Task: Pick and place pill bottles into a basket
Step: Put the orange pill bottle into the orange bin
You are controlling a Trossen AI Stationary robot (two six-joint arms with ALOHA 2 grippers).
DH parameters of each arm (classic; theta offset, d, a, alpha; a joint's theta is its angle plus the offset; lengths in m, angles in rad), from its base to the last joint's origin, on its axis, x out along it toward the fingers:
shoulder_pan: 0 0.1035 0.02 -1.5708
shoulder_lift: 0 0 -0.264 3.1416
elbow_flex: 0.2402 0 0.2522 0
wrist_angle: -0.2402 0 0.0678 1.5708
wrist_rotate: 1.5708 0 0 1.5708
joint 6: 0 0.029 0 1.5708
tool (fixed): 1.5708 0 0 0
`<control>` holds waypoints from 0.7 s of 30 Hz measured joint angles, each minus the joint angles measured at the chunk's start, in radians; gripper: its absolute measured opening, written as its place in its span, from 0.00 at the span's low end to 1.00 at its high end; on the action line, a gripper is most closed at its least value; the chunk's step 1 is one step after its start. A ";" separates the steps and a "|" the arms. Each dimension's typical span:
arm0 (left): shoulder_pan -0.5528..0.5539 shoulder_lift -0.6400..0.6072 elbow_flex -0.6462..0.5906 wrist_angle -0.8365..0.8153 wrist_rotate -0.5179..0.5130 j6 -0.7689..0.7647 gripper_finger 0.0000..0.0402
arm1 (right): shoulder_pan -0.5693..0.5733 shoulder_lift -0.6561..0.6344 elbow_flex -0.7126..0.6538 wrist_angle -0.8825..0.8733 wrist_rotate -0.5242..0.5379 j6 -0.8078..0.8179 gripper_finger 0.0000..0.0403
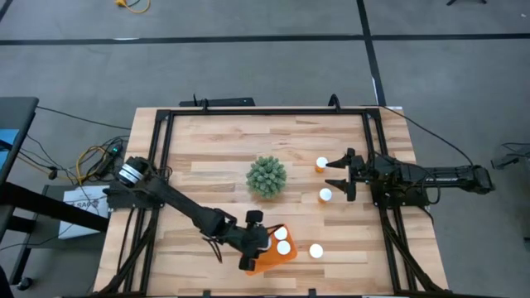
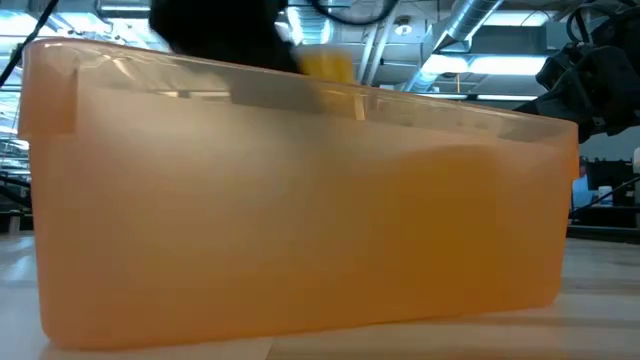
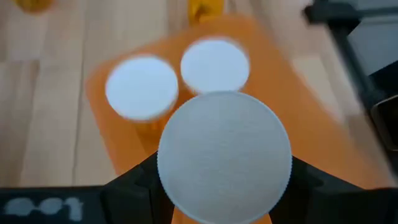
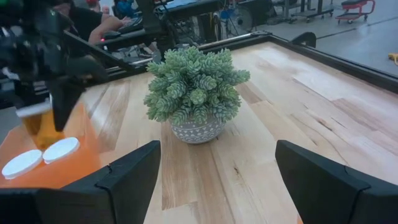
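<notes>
Looking down on the light wooden table (image 1: pixel 207 165), we found the left gripper (image 1: pixel 253 246) poised over the shallow, rectangular, bright-orange plastic basket (image 1: pixel 269 263), which sat near the table's front edge, right of its middle. Its fingers were closed on a small orange translucent pill bottle with a round white cap (image 3: pixel 224 155), held above the basket. Two more white-capped bottles (image 1: pixel 282 241) already stood inside the basket, side by side.

Three further bottles remained on the table: one (image 1: pixel 315 250) just beside the basket, toward the right edge; one (image 1: pixel 325 195) farther back, near the right edge; and one (image 1: pixel 321 164) behind that.

The right gripper (image 1: pixel 334 175) reached in from the right edge, between those last two bottles, its dark fingers spread wide and holding nothing. From its wrist we saw the green spiky plant in a pale patterned pot (image 4: pixel 196 93) standing near the middle of the table, with the left arm and its bottle beyond.

From table height, the basket's orange wall (image 2: pixel 300 220) filled nearly the whole view.
</notes>
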State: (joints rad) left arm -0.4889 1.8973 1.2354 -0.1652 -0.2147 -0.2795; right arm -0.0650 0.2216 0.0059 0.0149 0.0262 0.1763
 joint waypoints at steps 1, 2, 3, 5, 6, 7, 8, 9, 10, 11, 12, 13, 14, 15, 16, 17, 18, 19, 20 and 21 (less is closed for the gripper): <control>0.003 0.004 0.000 -0.016 -0.002 -0.001 0.44 | 0.000 0.001 0.000 0.001 0.001 0.000 0.77; 0.005 0.005 -0.002 -0.020 -0.003 -0.003 0.44 | 0.000 0.006 0.000 0.002 0.001 0.000 0.77; 0.011 0.005 -0.001 -0.015 -0.003 -0.006 0.44 | 0.000 0.008 0.000 -0.001 0.001 0.000 0.77; 0.019 0.004 0.001 -0.019 -0.024 -0.018 0.44 | 0.000 0.008 0.000 -0.001 -0.001 0.000 0.77; 0.022 0.004 0.000 -0.025 -0.034 -0.024 0.44 | 0.000 0.009 0.000 -0.001 0.000 0.000 0.77; 0.026 0.004 0.000 -0.027 -0.038 -0.030 0.44 | 0.000 0.010 0.000 -0.001 -0.001 0.000 0.77; 0.030 0.004 0.000 -0.027 -0.037 -0.037 0.44 | 0.000 0.010 0.000 -0.001 -0.001 0.000 0.77; 0.033 0.003 0.000 -0.029 -0.032 -0.046 0.44 | 0.000 0.010 0.000 -0.001 -0.001 0.000 0.77; 0.037 0.002 0.000 -0.036 -0.020 -0.057 0.44 | 0.000 0.010 0.000 -0.001 -0.001 0.000 0.77; 0.043 0.002 0.000 -0.048 -0.014 -0.071 0.44 | 0.000 0.010 0.000 -0.001 -0.001 0.000 0.77; 0.045 0.002 0.000 -0.061 -0.008 -0.081 0.44 | 0.000 0.010 0.000 -0.001 -0.001 0.000 0.77; 0.048 0.002 0.000 -0.072 -0.004 -0.092 0.45 | 0.000 0.010 0.000 -0.001 0.000 0.000 0.77; 0.050 0.002 0.000 -0.078 -0.001 -0.100 0.45 | 0.000 0.010 0.000 -0.001 -0.001 0.000 0.77; 0.050 0.002 0.000 -0.082 0.002 -0.102 0.46 | 0.000 0.010 0.000 -0.001 -0.001 0.000 0.77; 0.051 0.002 0.000 -0.085 0.002 -0.102 0.47 | 0.000 0.010 0.000 -0.001 -0.001 0.000 0.77; 0.051 0.002 0.000 -0.088 0.002 -0.102 0.47 | 0.000 0.010 0.000 -0.001 -0.001 0.000 0.77; 0.051 0.002 0.000 -0.090 0.002 -0.102 0.48 | 0.000 0.010 0.000 -0.001 -0.001 0.000 0.77; 0.050 0.002 0.000 -0.093 0.000 -0.102 0.49 | 0.000 0.010 0.000 -0.001 0.000 0.000 0.77; 0.050 0.002 0.000 -0.094 -0.003 -0.102 0.51 | 0.000 0.010 0.000 -0.001 -0.001 0.000 0.77; 0.050 0.002 0.000 -0.094 -0.003 -0.102 0.52 | 0.000 0.010 0.000 -0.001 0.000 0.000 0.77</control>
State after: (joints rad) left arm -0.4389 1.8992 1.2350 -0.2588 -0.2180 -0.3817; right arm -0.0650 0.2317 0.0063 0.0139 0.0257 0.1761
